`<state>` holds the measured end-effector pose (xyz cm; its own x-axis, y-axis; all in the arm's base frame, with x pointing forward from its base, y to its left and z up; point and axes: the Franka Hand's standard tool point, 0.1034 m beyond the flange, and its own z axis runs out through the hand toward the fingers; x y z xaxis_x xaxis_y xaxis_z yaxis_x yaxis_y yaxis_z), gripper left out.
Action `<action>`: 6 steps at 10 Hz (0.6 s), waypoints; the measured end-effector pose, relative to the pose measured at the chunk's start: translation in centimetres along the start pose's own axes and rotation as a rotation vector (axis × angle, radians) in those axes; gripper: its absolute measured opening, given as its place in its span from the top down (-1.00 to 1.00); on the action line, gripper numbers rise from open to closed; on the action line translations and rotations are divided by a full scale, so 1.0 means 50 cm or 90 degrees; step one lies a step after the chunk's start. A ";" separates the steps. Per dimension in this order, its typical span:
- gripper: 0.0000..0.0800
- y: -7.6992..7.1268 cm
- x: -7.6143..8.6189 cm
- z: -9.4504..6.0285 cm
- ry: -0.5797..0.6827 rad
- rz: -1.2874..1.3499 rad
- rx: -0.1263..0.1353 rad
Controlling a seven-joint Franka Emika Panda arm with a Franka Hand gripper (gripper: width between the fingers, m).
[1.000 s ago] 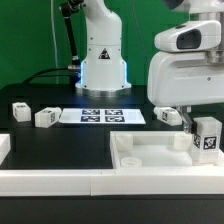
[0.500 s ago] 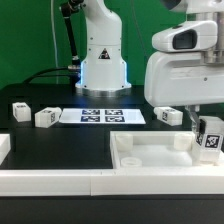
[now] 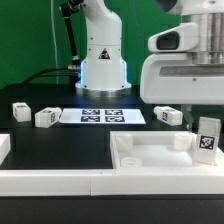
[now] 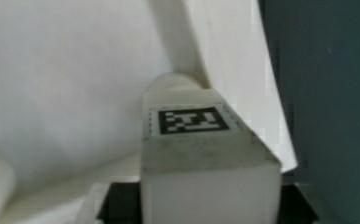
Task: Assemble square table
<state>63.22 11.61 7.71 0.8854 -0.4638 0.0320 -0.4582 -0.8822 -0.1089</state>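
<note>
Black desk [image 3: 60,145] lies open across the exterior view's left, bounded in front by a white border rail [image 3: 50,183]. Along its far edge I see the leftmost leg [image 3: 20,110] and a second leg [image 3: 45,117] near each other, then the marker board [image 3: 100,116], then a third leg [image 3: 168,116]. The square top [image 3: 155,160] fills the near right, raised rim up. My jaws pinch the fourth leg [image 3: 207,138] nearly upright over the top's right corner. In the wrist view it crowds the rim [image 4: 230,60]; I cannot tell whether they touch. Since a second ago the fourth leg has barely shifted, while the wrist housing [image 3: 185,75] reaches farther left.
</note>
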 end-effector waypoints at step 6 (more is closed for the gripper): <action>0.26 0.008 -0.007 0.003 -0.065 0.490 0.042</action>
<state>62.74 11.45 7.51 0.3245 -0.9310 -0.1672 -0.9438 -0.3069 -0.1225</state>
